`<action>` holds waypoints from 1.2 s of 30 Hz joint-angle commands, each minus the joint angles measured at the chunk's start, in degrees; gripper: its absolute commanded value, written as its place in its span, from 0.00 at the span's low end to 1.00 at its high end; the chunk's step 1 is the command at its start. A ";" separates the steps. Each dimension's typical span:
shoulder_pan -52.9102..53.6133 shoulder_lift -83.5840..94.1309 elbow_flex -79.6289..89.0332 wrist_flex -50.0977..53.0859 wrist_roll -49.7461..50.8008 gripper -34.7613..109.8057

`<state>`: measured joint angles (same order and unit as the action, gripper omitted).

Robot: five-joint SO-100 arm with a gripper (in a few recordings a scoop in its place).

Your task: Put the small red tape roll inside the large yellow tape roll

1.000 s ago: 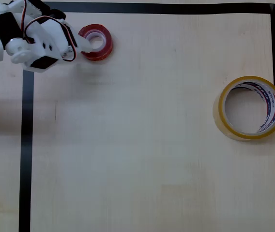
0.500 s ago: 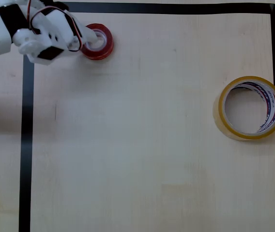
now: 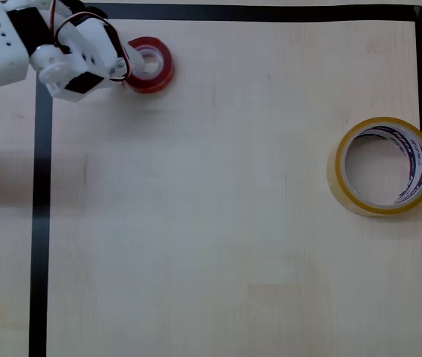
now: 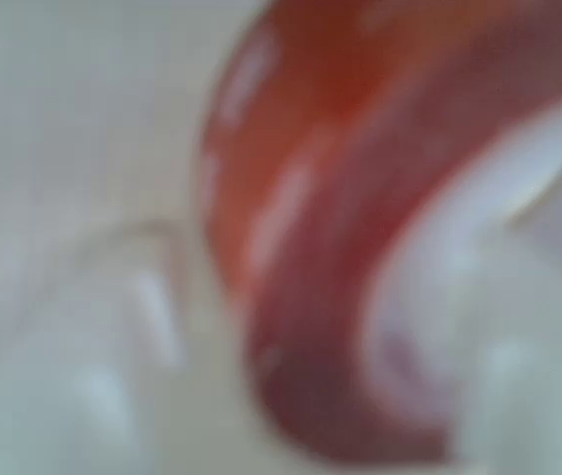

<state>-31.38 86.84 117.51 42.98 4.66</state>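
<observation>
The surface [image 3: 218,223] is pale wood, marked off by a black tape border [image 3: 41,223] along the left, top and right of the overhead view. Most of it lies bare, so there is wide open room between the two rolls for a carry across.

The large yellow tape roll [image 3: 341,182] lies flat near the right border, its rim close to the black line, its wide hole facing up. It looks stiff and fairly heavy for tape, likely to stay put when something is lowered into it. The hole seems amply wider than the red roll, though the nearby border leaves little room on that side for the arm to overshoot.

The white arm [image 3: 3,48] reaches in from the top left corner, across the left border line.

The small red tape roll [image 3: 159,73] lies flat near the top border, well apart from the yellow one. It is probably light, rigid and glossy, so slippery on its outer face; the surest hold is likely across the wall, one finger in the white core and one outside. The wrist view, badly blurred, shows the red wall [image 4: 301,198] very close.

The pincer [image 3: 131,65] sits at the roll's left wall, apparently touching or straddling it; whether it is spread or pinching the roll I cannot tell.
</observation>
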 commanded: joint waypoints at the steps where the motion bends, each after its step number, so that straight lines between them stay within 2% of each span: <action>1: 0.09 1.67 -3.16 -0.44 0.26 0.28; 4: 0.09 1.23 -3.16 -0.53 0.26 0.24; 11: 0.26 2.11 -2.99 -0.35 -0.26 0.24; 17: 6.15 8.96 -3.78 -0.26 -2.37 0.24; 28: 16.44 9.40 -13.89 -8.44 -3.87 0.24; 36: 19.16 5.36 -19.07 -15.64 -3.87 0.24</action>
<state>-12.39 90.97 106.35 30.06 0.79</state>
